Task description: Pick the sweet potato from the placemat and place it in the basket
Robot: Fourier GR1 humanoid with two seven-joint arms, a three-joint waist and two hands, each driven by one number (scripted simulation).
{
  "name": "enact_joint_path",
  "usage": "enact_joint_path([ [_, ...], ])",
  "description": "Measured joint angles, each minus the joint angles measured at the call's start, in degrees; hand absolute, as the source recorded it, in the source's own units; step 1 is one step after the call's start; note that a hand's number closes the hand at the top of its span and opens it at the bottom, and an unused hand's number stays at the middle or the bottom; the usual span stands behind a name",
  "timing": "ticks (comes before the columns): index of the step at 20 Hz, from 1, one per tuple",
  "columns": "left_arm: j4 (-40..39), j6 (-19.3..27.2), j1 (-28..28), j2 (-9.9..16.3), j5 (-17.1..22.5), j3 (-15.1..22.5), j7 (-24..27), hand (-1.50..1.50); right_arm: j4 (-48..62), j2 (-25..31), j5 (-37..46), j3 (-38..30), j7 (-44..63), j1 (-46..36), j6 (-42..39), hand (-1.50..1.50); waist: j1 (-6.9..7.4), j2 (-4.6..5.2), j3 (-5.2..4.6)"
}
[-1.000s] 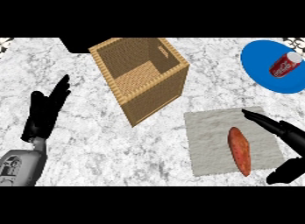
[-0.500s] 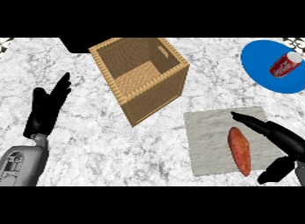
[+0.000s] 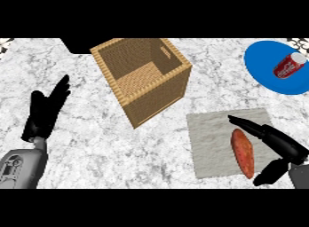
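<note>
An orange-red sweet potato lies lengthwise on the grey placemat at the lower right. My right hand is open just right of it, fingers stretched over the mat past the potato's far end and thumb down by its near end, not closed on it. The woven basket stands open and empty at the upper middle, left of the mat. At the left, my left hand rests open with fingers pointing up.
A blue plate carrying a red can sits at the upper right, behind the placemat. The marble counter spreads between the two hands.
My right hand has slid left and nearer, closing in beside the sweet potato. The potato, basket and left hand have stayed put.
</note>
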State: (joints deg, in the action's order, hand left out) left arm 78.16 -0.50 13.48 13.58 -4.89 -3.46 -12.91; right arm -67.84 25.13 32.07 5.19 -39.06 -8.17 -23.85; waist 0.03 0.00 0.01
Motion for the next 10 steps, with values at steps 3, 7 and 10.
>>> enact_joint_path([
  [3, 1.9, -0.3, -1.2, -0.6, -0.2, 0.1, -0.7, 0.0, 1.4, -0.6, 2.0, 0.5, -1.2, -0.8, 1.2, 1.5, 0.07, -0.02, -0.01],
  [7, 4.3, 0.3, -2.2, -1.5, -1.1, 0.7, -1.9, 0.0, 0.1, -1.5, 4.8, 1.1, -3.4, -0.1, 5.3, 1.5, 0.03, -0.07, -0.04],
  [10, 4.1, -0.4, -2.1, -1.0, -0.9, -0.2, -1.8, 0.0, 0.6, -1.6, 6.7, 0.7, -6.4, 0.1, 8.5, 1.5, 0.04, -0.15, -0.12],
])
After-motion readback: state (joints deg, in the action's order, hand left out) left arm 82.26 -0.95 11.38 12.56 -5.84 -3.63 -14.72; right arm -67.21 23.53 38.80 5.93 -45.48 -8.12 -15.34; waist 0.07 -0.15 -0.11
